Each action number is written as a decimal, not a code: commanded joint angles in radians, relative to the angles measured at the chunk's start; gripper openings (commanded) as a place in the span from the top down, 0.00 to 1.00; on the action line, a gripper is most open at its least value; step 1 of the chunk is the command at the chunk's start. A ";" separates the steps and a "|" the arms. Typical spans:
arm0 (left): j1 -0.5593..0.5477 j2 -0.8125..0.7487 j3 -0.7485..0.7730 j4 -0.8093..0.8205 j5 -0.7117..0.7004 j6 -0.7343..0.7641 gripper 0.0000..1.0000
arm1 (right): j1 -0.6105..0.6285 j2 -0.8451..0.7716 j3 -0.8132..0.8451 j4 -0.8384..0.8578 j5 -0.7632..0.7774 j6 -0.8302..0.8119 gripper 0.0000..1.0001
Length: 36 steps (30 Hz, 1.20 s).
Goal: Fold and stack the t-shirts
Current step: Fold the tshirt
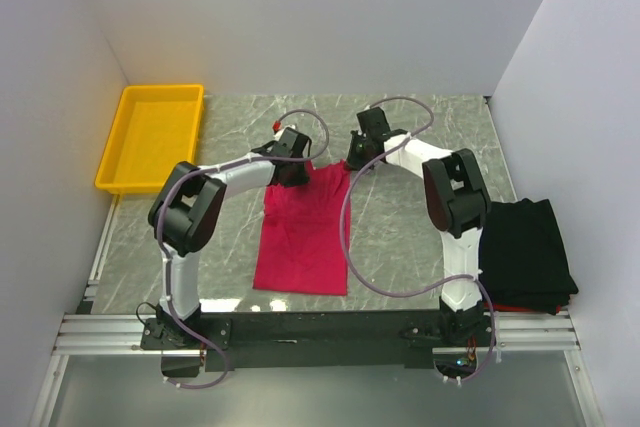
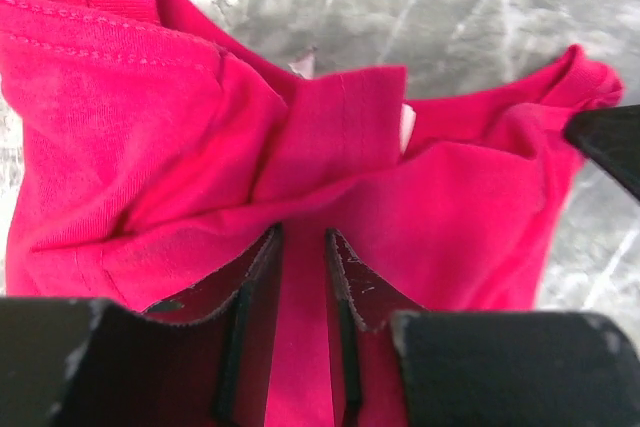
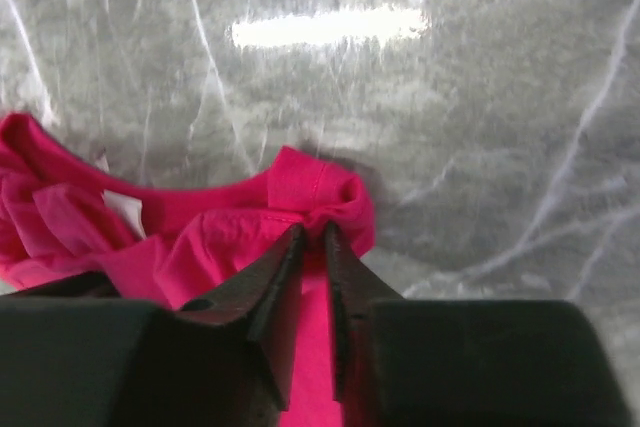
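Observation:
The crimson-pink t-shirt (image 1: 302,232) lies folded lengthwise as a long strip in the middle of the table. My left gripper (image 1: 291,173) is over the middle of its far part; the left wrist view shows cloth (image 2: 200,137) bunched between the fingers (image 2: 262,277). My right gripper (image 1: 352,159) is shut on the far right corner, pinching the pink cloth (image 3: 318,187) at the fingertips (image 3: 290,247). The black t-shirt (image 1: 525,252) lies folded at the near right edge of the table.
A yellow plastic tray (image 1: 152,137) stands at the far left of the marble table (image 1: 420,127). White walls close in the left, far and right sides. A black rail (image 1: 320,329) runs along the near edge by the arm bases.

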State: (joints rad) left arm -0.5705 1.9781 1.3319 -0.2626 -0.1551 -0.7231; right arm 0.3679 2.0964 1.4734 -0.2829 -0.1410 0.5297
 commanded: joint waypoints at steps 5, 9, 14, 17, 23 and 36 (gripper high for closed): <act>0.012 0.057 0.035 0.000 -0.035 -0.025 0.71 | -0.033 0.054 0.122 -0.027 0.032 -0.013 0.88; 0.023 0.067 0.041 0.005 -0.024 -0.026 0.70 | -0.044 0.085 0.197 -0.053 0.046 -0.042 0.89; 0.052 0.068 0.095 -0.010 -0.001 -0.004 0.67 | -0.064 0.088 0.252 -0.059 0.047 -0.066 0.83; 0.078 0.059 0.148 -0.018 0.038 0.026 0.62 | -0.075 0.080 0.306 -0.088 0.047 -0.080 0.75; 0.090 -0.034 0.216 -0.021 0.085 0.062 0.42 | -0.073 -0.034 0.271 -0.144 0.047 -0.067 0.60; 0.057 -0.574 -0.454 0.164 0.184 -0.179 0.77 | 0.160 -0.587 -0.464 0.252 -0.132 0.107 0.83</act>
State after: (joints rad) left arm -0.4934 1.4380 0.9981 -0.1734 -0.0368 -0.8345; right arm 0.4801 1.5654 1.0977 -0.1738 -0.2237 0.5800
